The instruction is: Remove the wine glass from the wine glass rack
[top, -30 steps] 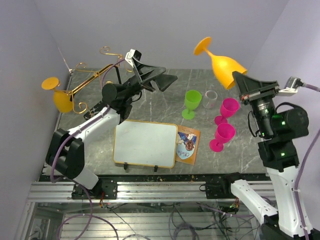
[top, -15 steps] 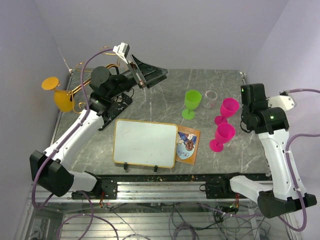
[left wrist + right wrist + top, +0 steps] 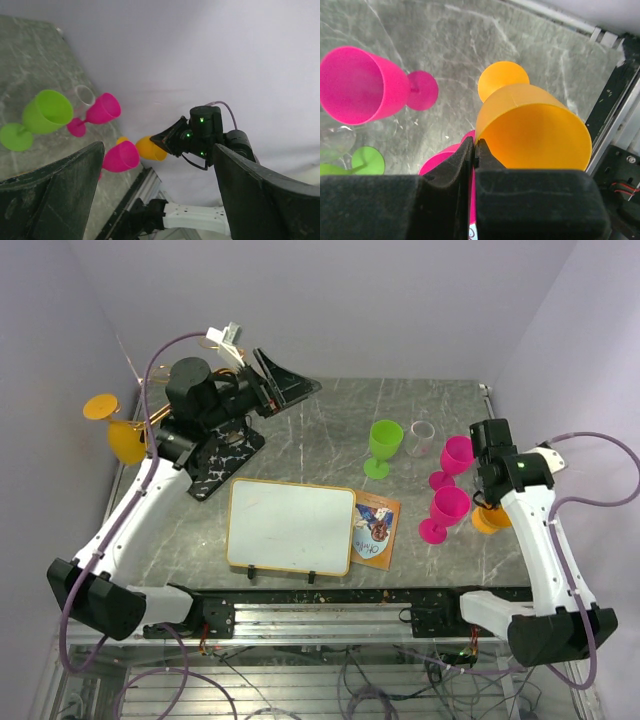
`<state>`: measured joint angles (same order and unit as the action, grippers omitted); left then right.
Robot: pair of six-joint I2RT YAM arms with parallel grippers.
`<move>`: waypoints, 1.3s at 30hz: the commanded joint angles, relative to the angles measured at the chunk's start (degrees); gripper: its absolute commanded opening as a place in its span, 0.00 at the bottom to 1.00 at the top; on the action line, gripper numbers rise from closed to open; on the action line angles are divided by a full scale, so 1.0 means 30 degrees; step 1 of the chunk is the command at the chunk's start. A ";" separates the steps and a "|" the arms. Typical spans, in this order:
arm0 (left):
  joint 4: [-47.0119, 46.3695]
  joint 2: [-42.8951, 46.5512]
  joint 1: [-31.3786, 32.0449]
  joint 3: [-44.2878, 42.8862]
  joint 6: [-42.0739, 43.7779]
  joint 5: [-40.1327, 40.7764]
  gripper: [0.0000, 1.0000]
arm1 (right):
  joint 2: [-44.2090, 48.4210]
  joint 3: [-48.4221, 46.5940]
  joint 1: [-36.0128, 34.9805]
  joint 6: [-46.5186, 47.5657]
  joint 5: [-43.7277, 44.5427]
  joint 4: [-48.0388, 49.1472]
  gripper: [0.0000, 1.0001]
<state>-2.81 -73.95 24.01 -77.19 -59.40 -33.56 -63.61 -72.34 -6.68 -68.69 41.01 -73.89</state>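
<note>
Orange glass in the right gripper's pinch, off the stand

The right gripper [image 3: 474, 150] is clamped on the rim of the orange wine glass [image 3: 535, 125], which is tipped on its side low at the table's [image 3: 330, 420] right edge, just beside a pink glass [image 3: 447, 510] and well apart from the wine glass rack [image 3: 215, 455]. The left gripper [image 3: 285, 380] gapes wide near the rack, empty.

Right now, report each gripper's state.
Left gripper: open, holding nothing.
Right gripper: shut on the orange glass, pinching its rim.
</note>
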 commanded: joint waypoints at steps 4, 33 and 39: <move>0.5140 0.1423 -0.1430 -0.2179 0.3768 0.1488 0.99 | -0.0317 0.1739 0.1621 0.2129 -0.3704 0.3615 0.00; 1.5442 0.3627 -0.7535 -0.6061 0.8990 0.7393 0.99 | -0.1661 -0.0146 0.3925 0.3970 -0.3577 0.3395 0.44; 1.7781 0.3976 -0.7600 -0.6354 1.0264 1.1018 0.97 | -0.1239 -0.1902 0.3039 0.4514 -0.2787 0.3096 0.62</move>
<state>44.66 -62.85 1.93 -94.87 -32.47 -9.80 -68.88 -75.13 4.25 -56.55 29.19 -62.74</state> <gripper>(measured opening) 0.985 0.583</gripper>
